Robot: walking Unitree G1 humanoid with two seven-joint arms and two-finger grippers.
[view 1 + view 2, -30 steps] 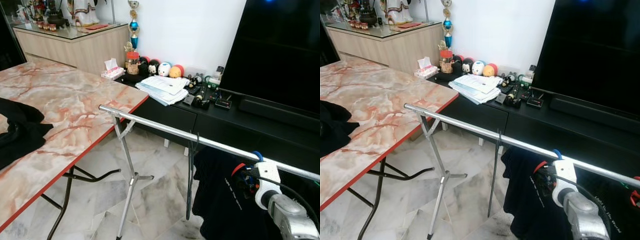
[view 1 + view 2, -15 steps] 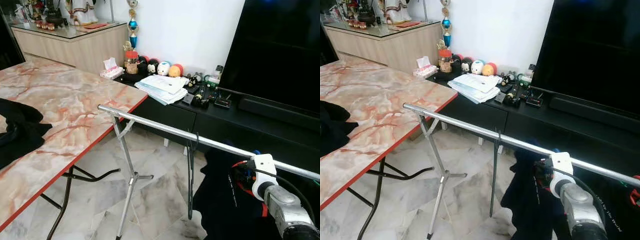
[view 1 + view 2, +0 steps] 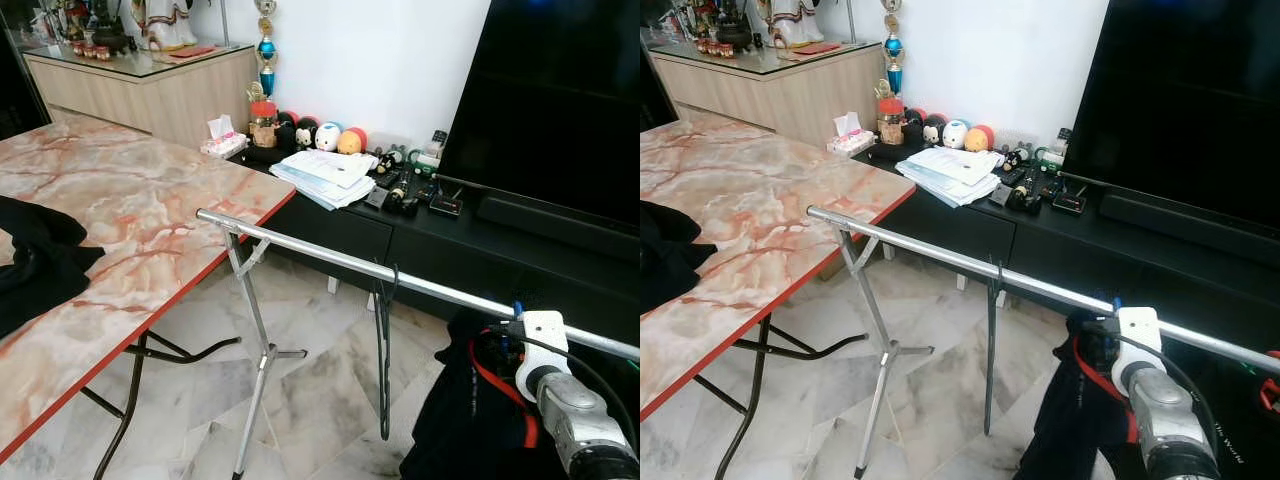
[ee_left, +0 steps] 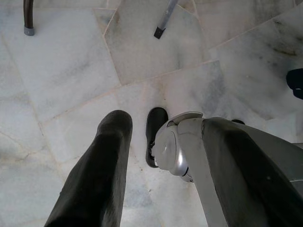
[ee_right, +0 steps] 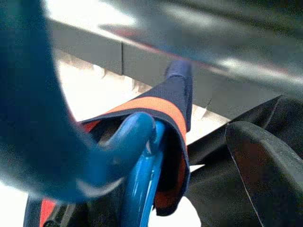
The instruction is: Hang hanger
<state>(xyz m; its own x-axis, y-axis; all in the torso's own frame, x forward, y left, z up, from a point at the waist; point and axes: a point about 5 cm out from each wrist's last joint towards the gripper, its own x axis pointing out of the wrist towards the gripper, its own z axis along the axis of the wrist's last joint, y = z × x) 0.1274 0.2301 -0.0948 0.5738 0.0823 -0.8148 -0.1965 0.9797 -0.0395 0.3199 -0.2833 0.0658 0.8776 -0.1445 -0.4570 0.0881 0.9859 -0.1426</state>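
While the right tool (image 5: 142, 156) sits just under the silver rail (image 3: 330, 262), the blue hanger (image 5: 135, 161) with its dark, orange-trimmed garment (image 3: 470, 420) is up at the rail.
Right wrist view: hanger neck lies between the black fingers (image 5: 265, 170); cannot tell if they clamp it. An empty black hanger (image 3: 383, 350) hangs further left on the rail. Left tool (image 4: 156, 142) hangs idle over the marble floor (image 4: 71, 61), fingers apart. Marble bench (image 3: 110, 200) at left carries black cloth (image 3: 35, 255).

Blue hanger (image 5: 137, 165), navy garment with orange trim (image 5: 165, 113), silver rail (image 3: 330, 262), pink-veined marble table (image 3: 130, 200)
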